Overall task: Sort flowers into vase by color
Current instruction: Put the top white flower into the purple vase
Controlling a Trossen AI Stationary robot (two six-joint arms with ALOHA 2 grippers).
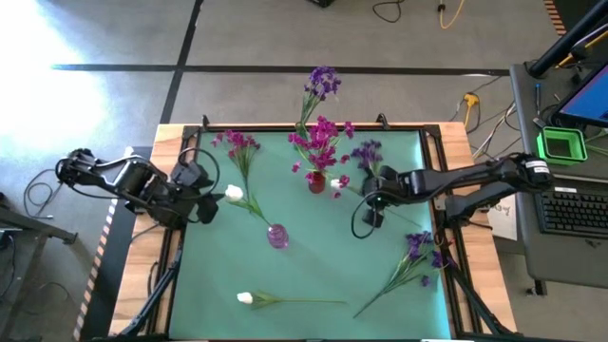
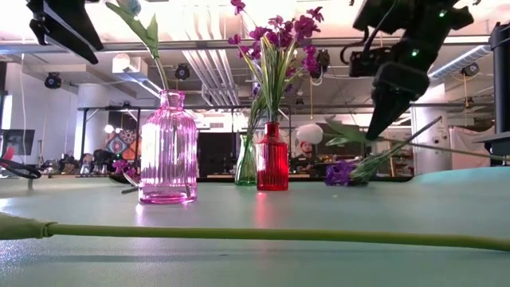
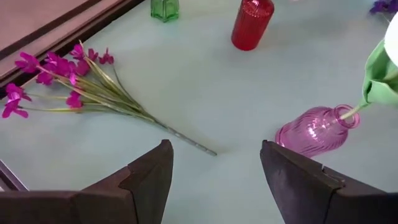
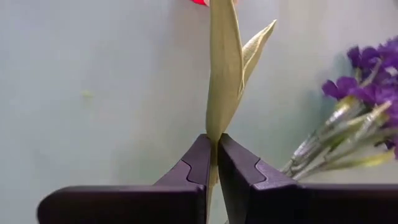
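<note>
My right gripper (image 1: pixel 365 197) is shut on a white-budded flower (image 2: pixel 309 134) just right of the red vase (image 1: pixel 316 180), which holds magenta flowers (image 1: pixel 323 142). Behind the red vase stands a green vase (image 2: pixel 246 163). My left gripper (image 3: pixel 214 168) hangs open at the table's left, beside a white flower (image 1: pixel 233 195) whose stem stands in the pink vase (image 1: pixel 276 235). On the mat lie a magenta bunch (image 1: pixel 237 142), two purple bunches (image 1: pixel 369 152) (image 1: pixel 418 252) and another white flower (image 1: pixel 249 298). My right gripper pinches the white flower between its two fingertips at the base of a pale green leaf (image 4: pixel 214 127). The fingers (image 2: pixel 381 112) slant down from above and lie across the stem. The flower is lifted clear and roughly level, its stem (image 2: pixel 446 147) reaching out past the gripper.
The green mat (image 1: pixel 313 266) has bare room at its middle and near left. A black frame (image 1: pixel 171 142) edges the mat. A laptop and a green box (image 1: pixel 560 144) sit on a stand to the right.
</note>
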